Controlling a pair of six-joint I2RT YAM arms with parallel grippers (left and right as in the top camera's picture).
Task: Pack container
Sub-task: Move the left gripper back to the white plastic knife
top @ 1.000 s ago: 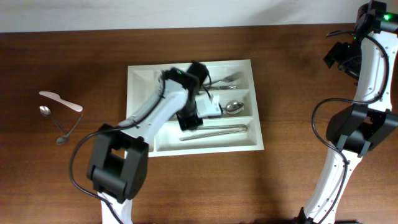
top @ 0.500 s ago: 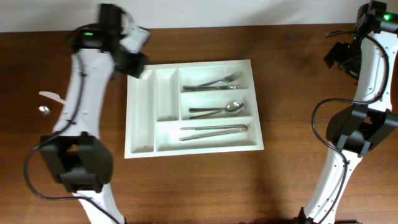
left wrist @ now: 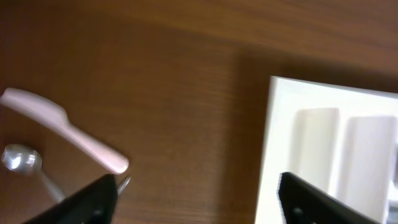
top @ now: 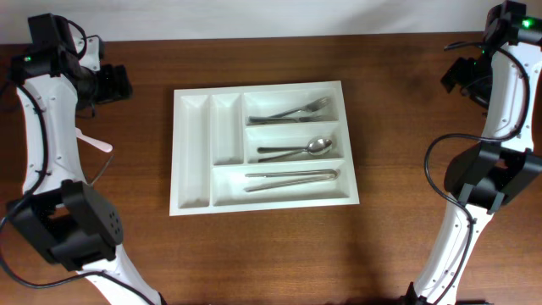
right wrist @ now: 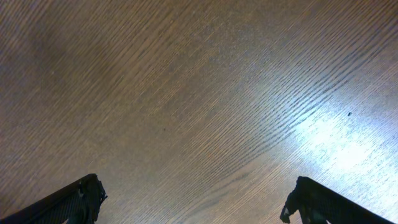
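Overhead view: the container (top: 193, 157), a white tray with five compartments, lies flat at the centre of the wooden table (top: 381, 254), with its two narrow compartments toward the left of the frame. Of the three long compartments on its right, the upper holds the forks (top: 292, 111), the middle two spoons (top: 298, 150), and the lower a long metal utensil (top: 292, 178). The left gripper (top: 117, 85) hangs in the upper left of the frame, well apart from the container's left edge. The left wrist view shows its jaws spread wide with nothing between them. That view also shows a white plastic utensil (left wrist: 62, 127) at the left, a metal spoon bowl (left wrist: 18, 158) just beside it, and a corner of the container at the right. The right gripper (top: 457, 78), in the upper right of the frame, faces bare wood with its jaws equally wide and holds nothing.
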